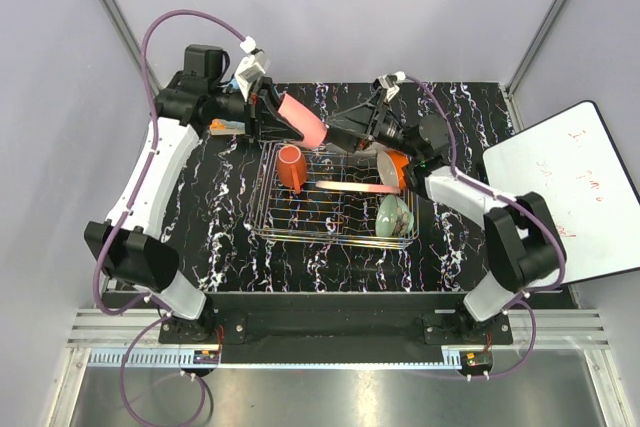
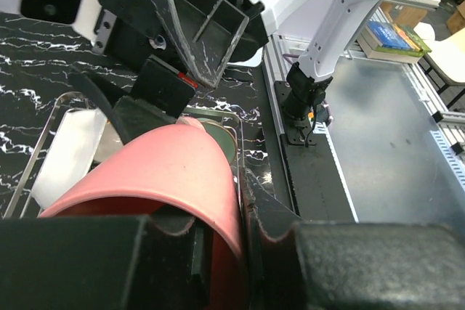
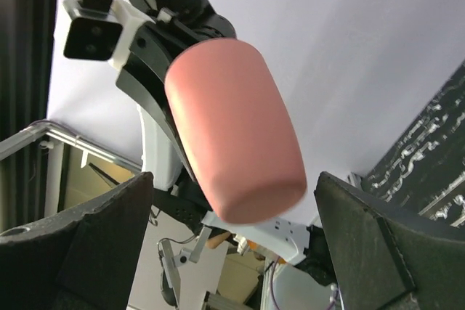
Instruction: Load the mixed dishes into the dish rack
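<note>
My left gripper (image 1: 272, 112) is shut on the rim of the pink cup (image 1: 302, 119) and holds it tilted above the far edge of the dish rack (image 1: 268, 219). In the left wrist view one finger is inside the cup (image 2: 167, 172) and one outside. My right gripper (image 1: 338, 135) is open, its fingers (image 3: 94, 237) on either side of the cup's base (image 3: 232, 128), apart from it. In the rack stand the orange-red mug (image 1: 290, 167), the pink-and-cream plate (image 1: 355, 187) on edge and the pale green bowl (image 1: 395, 215). A white dish (image 2: 69, 150) shows in the rack.
The white board (image 1: 565, 187) lies at the right edge of the black marbled table (image 1: 220, 237). Both arms meet above the rack's far side. Grey walls close in the back and sides.
</note>
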Controlling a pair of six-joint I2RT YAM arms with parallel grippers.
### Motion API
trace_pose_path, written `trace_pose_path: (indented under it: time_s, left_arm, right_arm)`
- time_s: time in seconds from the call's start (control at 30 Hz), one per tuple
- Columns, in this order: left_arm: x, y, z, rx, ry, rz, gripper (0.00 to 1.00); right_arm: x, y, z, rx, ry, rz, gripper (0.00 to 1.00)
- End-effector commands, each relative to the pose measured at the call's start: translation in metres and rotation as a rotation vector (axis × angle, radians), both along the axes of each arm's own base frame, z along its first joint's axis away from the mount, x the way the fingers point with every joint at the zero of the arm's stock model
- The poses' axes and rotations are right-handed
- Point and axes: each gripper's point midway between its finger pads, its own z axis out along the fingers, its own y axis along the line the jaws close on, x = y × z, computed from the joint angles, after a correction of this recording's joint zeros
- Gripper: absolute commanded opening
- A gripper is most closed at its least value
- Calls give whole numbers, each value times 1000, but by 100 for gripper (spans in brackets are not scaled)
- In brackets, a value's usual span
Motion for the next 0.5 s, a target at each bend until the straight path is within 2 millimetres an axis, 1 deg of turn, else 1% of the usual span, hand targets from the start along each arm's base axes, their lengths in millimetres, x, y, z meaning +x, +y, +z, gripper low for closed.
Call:
trace_pose_path:
  time_s: [0.0, 0.03, 0.1, 0.13, 0.17, 0.23, 0.3, 0.33, 0.37, 0.47]
  left_arm:
    - [-33, -5, 27, -152, -76, -223, 0]
    - [-33, -6, 26, -153, -77, -225, 0]
    - [-33, -9, 25, -155, -79, -232, 0]
    - [-34, -9, 24, -158, -85, -233, 0]
    - [-33, -10, 24, -158, -89, -235, 0]
    - [-33, -10, 28, -162, -101, -236, 0]
    - [-32, -11, 30, -164, -113, -235, 0]
    - [-32, -11, 30, -166, -116, -237, 0]
    - [-32, -11, 29, -166, -113, -237, 0]
    - [-31, -12, 25, -168, -109, -235, 0]
  right_arm:
    - [-5, 3, 40, 172, -96, 29, 100]
    - [-2, 7, 34, 171, -80, 36, 100]
    - [-3, 13, 32, 180, -70, 42, 100]
    - [-1, 16, 29, 178, -58, 45, 100]
    - [-4, 21, 28, 176, -59, 60, 100]
    - [-4, 26, 24, 179, -47, 71, 100]
    - [-5, 28, 27, 200, -43, 81, 100]
    - [-3, 29, 25, 204, -36, 85, 100]
    - [-5, 28, 29, 222, -41, 90, 100]
    - [-9, 29, 31, 249, -41, 96, 100]
